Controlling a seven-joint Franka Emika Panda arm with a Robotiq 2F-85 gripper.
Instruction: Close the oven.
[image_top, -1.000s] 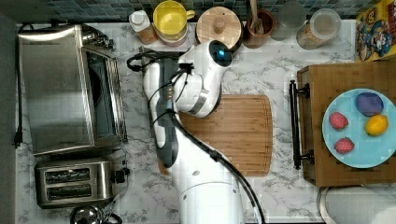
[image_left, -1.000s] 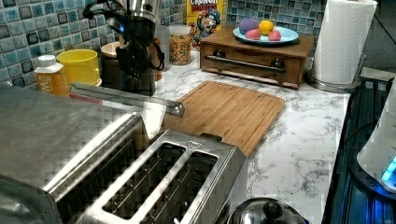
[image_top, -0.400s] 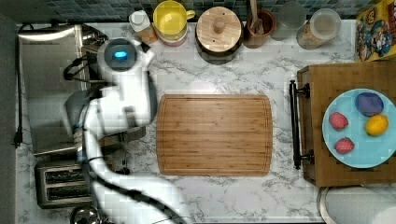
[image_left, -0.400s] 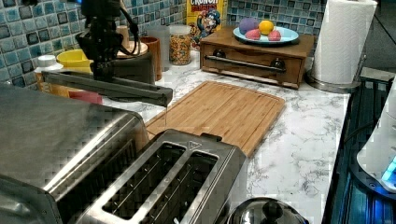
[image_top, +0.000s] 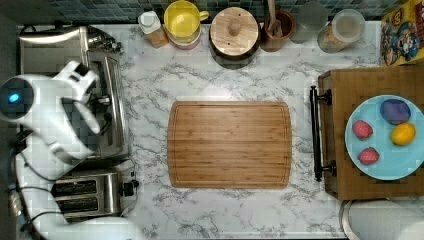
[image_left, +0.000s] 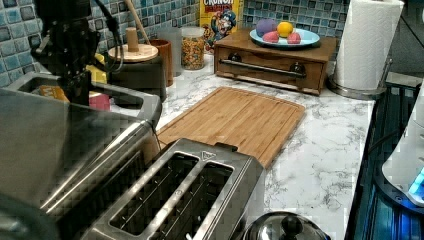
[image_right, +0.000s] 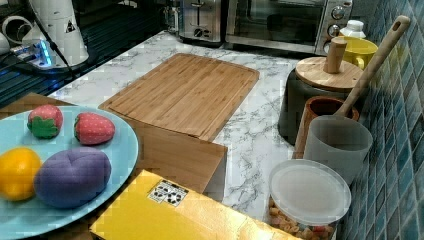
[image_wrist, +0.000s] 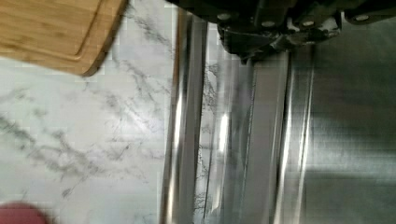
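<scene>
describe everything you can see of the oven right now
The oven is a boxy brushed-steel appliance with a glass door, a metal bar handle, a dark inside and knobs at one end. It stands on the marble counter at the top view's left edge, beside the toaster. In the right view the door looks shut or nearly so. The tool sits over its top front edge, close to the handle.

White arm (image_top: 60, 125) lies over the oven (image_top: 107, 90) at the top view's left; cutting board (image_top: 230, 145) central.
</scene>
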